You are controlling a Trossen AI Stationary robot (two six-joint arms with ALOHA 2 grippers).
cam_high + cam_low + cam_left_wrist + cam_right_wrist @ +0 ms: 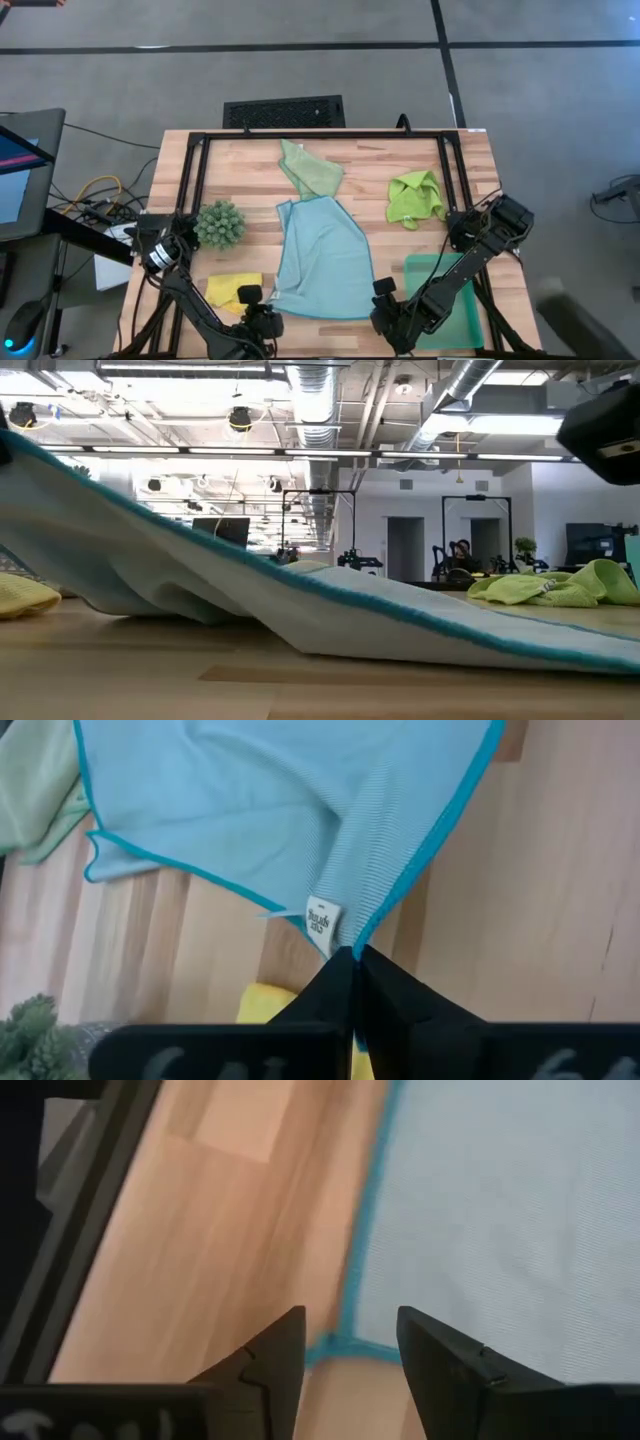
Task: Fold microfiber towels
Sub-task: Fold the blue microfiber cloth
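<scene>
Cloth is the whole story here: the light blue towel (322, 257) lies spread mid-table, thin, limp and light, so it will sag and drape wherever it isn't held. The left gripper (352, 958) is pressed together, pinching its near corner by the label. The right gripper (350, 1342) hovers spread over the other near corner. Hemmed corners look like the best hold.

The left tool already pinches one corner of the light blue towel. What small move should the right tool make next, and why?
Probably close the right tool on the near corner of the light blue towel. Its fingers stand open on either side of that corner's teal hem, while the left tool is shut on the other near corner, so both corners could then be lifted for a fold.
</scene>
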